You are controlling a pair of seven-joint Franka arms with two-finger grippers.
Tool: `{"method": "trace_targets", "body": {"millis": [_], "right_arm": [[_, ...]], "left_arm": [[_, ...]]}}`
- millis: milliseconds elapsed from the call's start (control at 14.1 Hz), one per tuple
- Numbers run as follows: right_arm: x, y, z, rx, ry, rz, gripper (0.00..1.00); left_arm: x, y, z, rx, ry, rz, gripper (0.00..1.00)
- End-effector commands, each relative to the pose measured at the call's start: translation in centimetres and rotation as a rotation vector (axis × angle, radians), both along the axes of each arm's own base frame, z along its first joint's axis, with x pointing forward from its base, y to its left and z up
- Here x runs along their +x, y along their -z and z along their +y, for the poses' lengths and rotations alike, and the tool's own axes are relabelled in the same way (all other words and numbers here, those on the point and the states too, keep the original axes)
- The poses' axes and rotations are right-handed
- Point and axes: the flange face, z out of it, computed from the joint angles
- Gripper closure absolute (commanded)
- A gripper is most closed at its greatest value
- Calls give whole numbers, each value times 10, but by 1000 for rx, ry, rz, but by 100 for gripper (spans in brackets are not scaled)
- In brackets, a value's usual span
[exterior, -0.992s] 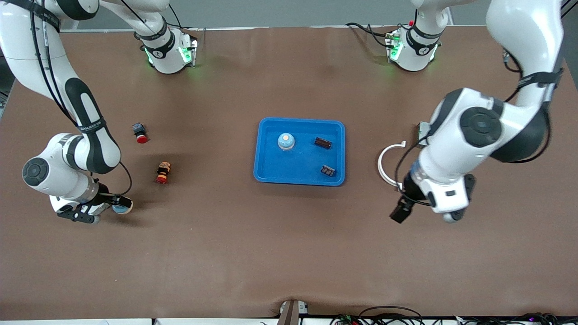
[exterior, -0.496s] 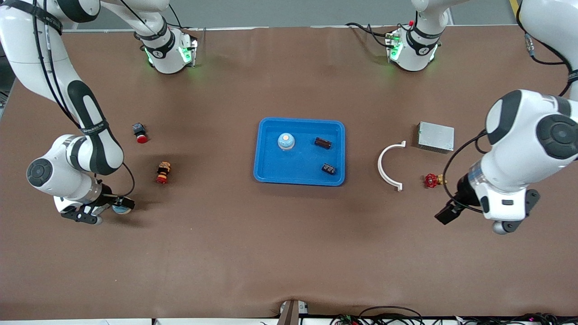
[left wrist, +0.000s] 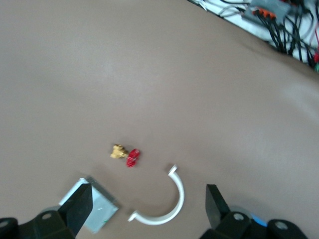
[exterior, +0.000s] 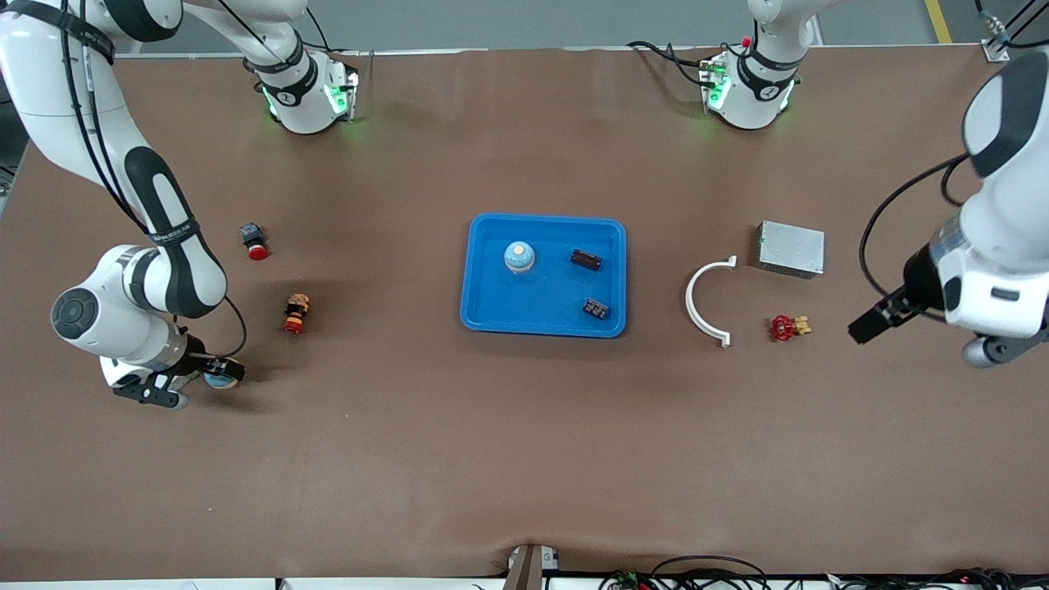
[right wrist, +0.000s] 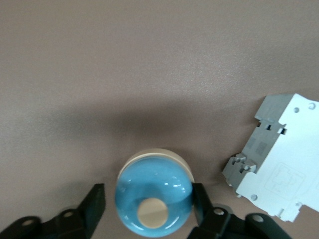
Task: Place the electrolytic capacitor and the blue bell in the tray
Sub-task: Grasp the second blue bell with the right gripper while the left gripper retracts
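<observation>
L arm is swinging away from tray toward its own end of table. Left gripper is now hanging over bare table, outboard of the red valve. Its fingers are spread wide w/ nothing between them. The swing is uncovering the grey metal box & the valve.

Judging: L arm's part looks done. Blue bell & electrolytic capacitor are sitting in tray already, plus another small dark part in the tray corner nearer the cam.

Right gripper is barely shifting, staying low well off tray toward R arm's end. It is straddling a second blue bell, fingers parted, gap showing on one side, so not clamped yet.

Around: white breaker just beside that bell, the closest thing to snag. Red pushbutton & red-orange part are lying between that bell & tray. White half-ring clamp is lying between tray & the box.
</observation>
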Motion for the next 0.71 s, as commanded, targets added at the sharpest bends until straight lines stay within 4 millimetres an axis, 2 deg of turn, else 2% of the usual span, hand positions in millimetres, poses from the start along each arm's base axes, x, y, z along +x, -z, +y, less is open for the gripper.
{"method": "trace_targets", "body": {"millis": [0,212,283,354,496,637], "right_arm": [[3,3,4,13,0,-7,100],[3,1,9,14,-7,2,100],[4,-4,9,13,-9,-2,100],[5,-15,15,15,-6,-2,100],[6,-44,36,27,10,54,100],[6,-74,73,26,51,90,100]], "left_arm": [[-33,-36,11,11,76,13,0],[-55,-60,32,-54,144,42,0],[-61,-66,38,-53,175,51,0],[-69,-69,35,-46,208,73,0],[-85,-73,29,-36,247,89,0],[-95,-73,34,-30,309,99,0]]}}
